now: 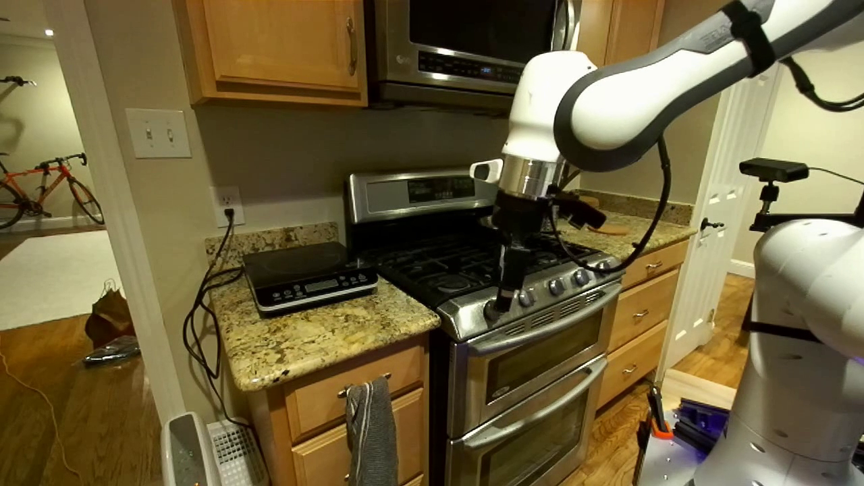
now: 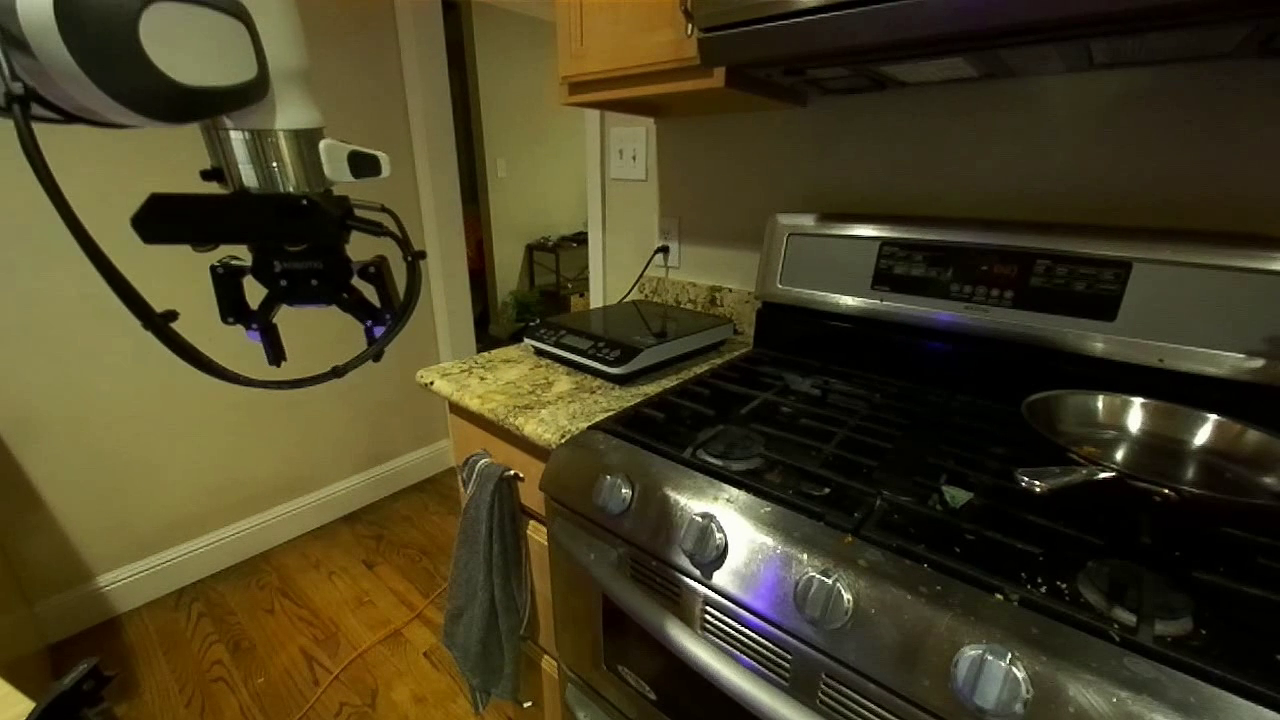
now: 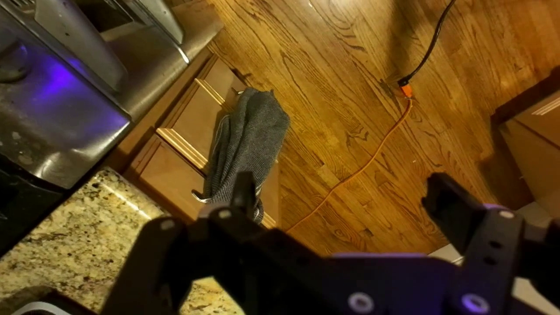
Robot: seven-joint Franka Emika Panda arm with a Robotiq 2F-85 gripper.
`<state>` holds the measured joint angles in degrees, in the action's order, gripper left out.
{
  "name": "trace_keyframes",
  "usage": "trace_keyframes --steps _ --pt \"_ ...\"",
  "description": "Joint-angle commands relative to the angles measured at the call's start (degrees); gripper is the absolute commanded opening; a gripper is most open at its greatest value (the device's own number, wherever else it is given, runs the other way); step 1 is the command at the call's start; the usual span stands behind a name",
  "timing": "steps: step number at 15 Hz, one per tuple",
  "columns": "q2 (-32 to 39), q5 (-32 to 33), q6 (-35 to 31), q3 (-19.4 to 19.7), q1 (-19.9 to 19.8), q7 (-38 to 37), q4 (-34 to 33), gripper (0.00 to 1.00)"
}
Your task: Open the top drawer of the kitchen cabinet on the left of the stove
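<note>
Top drawer [image 1: 317, 403] sits closed in the oak kitchen cabinet [image 1: 320, 462]; over the drawer's pull [image 1: 343, 391] hangs a gray dish towel [image 1: 373, 432], so we might pinch that instead. Our tool [image 1: 503, 301], spread apart and askew, could bump the gas stove [image 1: 540, 364] on approach.

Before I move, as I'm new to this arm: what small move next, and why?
Probably ease the gripper down toward the handle of the top drawer: the gripper hangs higher, jaws apart and empty; the drawer looks shut, with a towel over its handle.
</note>
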<state>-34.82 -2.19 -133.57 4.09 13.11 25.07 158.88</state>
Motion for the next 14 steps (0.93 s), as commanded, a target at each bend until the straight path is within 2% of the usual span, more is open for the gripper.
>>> trace_keyframes --steps 1,5,9,11,13,14 --pt "6.78 -0.83 -6.66 -1.12 3.01 2.94 -0.26 1.00" --pt "15.86 -0.31 -16.16 -3.14 5.42 4.77 -1.43 1.00" --pt "25.90 1.75 -24.71 -5.33 4.66 6.45 -4.66 1.00" --pt "29.48 3.28 -26.06 -6.26 3.83 8.26 -6.65 1.00" --pt "30.16 2.87 -24.34 -6.98 3.36 11.07 -7.81 1.00" --pt "29.16 2.03 -24.59 -7.89 2.88 8.47 -6.46 1.00"
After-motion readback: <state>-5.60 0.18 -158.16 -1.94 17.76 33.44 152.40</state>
